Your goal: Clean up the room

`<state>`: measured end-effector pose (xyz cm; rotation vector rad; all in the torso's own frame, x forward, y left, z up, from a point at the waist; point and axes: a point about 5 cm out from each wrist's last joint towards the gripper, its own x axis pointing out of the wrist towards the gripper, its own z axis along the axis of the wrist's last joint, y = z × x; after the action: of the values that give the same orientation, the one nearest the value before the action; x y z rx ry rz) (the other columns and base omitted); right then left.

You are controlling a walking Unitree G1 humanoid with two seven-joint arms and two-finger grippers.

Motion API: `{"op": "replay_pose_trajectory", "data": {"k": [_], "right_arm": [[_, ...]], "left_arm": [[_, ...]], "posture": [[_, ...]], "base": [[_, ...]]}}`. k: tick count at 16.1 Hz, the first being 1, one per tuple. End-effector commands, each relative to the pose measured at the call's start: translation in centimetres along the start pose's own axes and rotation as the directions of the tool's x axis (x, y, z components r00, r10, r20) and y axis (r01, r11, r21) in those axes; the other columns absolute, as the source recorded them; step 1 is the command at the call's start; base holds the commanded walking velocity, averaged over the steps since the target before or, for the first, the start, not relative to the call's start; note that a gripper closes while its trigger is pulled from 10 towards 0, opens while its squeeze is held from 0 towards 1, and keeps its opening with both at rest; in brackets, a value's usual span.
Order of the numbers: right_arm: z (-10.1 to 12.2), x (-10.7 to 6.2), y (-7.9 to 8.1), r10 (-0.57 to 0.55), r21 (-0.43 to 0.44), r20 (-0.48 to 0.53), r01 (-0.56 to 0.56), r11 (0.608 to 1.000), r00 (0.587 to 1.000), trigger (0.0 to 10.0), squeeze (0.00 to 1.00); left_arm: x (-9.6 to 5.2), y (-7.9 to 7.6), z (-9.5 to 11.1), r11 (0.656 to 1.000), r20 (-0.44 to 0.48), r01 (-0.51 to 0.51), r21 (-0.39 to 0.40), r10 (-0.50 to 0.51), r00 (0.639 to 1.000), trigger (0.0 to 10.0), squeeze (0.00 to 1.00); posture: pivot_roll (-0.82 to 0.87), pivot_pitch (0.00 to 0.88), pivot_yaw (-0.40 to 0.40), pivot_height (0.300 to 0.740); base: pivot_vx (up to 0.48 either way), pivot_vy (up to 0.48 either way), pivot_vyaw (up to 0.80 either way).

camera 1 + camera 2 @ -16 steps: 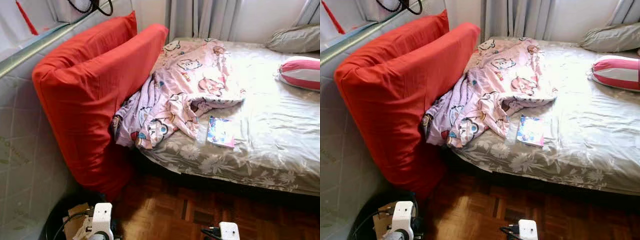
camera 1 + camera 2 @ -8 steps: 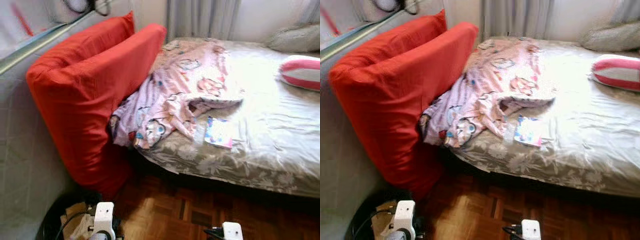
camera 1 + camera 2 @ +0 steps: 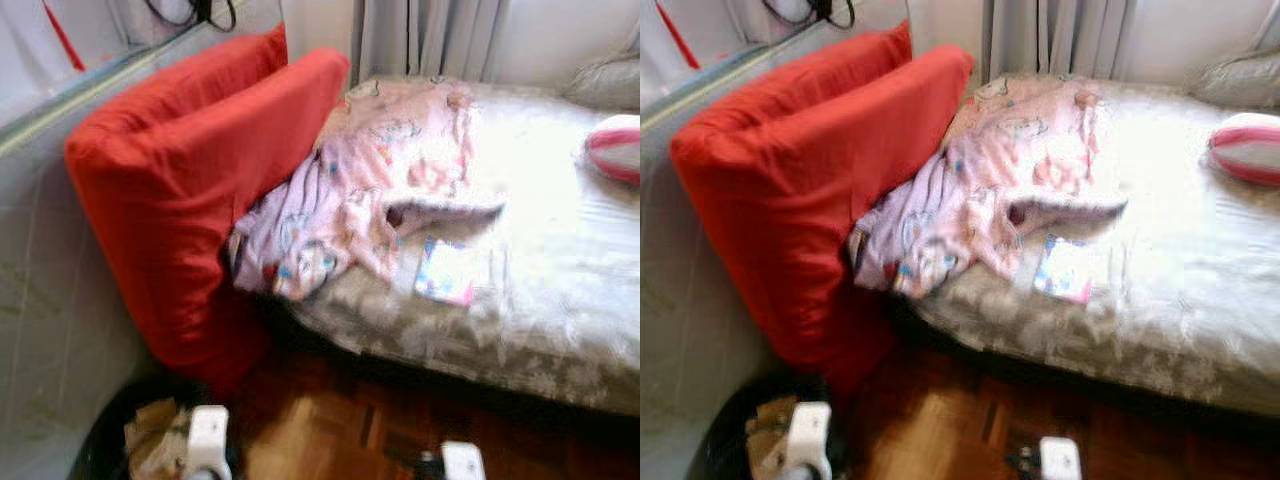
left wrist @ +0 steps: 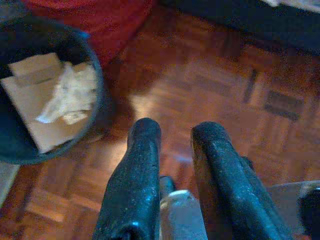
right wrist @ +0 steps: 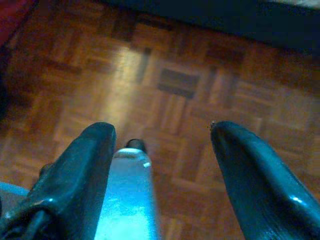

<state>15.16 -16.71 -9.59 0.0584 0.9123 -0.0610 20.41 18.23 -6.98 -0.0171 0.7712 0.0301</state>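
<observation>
A crumpled pink cartoon-print blanket (image 3: 380, 190) lies on the bed (image 3: 560, 300), its end hanging over the near corner. A small colourful booklet (image 3: 447, 270) rests on the grey floral sheet beside it. Two big red cushions (image 3: 190, 190) lean against the wall at the bed's left end. Both arms hang low over the parquet floor. My left gripper (image 4: 176, 131) holds its fingers a narrow gap apart with nothing between them, beside a black bin (image 4: 97, 85). My right gripper (image 5: 162, 131) is wide open over bare floor.
The bin holds cardboard and crumpled paper (image 4: 65, 95) and stands at the foot of the red cushions. A pink-and-white striped pillow (image 3: 615, 145) and a grey pillow (image 3: 610, 85) lie at the bed's far right. Curtains (image 3: 430, 40) hang behind the bed.
The picture has shifted slightly and grown blurred, so the camera moved. Nothing on the bed or floor has changed place.
</observation>
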Motion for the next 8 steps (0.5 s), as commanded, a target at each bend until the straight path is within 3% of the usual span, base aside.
{"op": "replay_pose_trajectory", "data": {"k": [1,8], "right_arm": [[-0.56,-0.13,0.5,0.012,0.0,-0.017,-0.012,1.0,1.0,10.0,0.0],[-0.54,-0.13,0.42,0.012,-0.001,-0.017,-0.012,1.0,1.0,10.0,0.0]], "left_arm": [[-0.24,0.64,-0.67,1.0,-0.025,-0.013,0.019,0.013,1.0,10.0,0.0],[-0.26,0.63,-0.75,1.0,-0.027,-0.014,0.001,0.014,1.0,10.0,0.0]], "posture": [[-0.04,0.031,0.012,0.74],[-0.04,0.046,0.008,0.74]], "base": [[0.0,0.0,0.0],[0.0,0.0,0.0]]}}
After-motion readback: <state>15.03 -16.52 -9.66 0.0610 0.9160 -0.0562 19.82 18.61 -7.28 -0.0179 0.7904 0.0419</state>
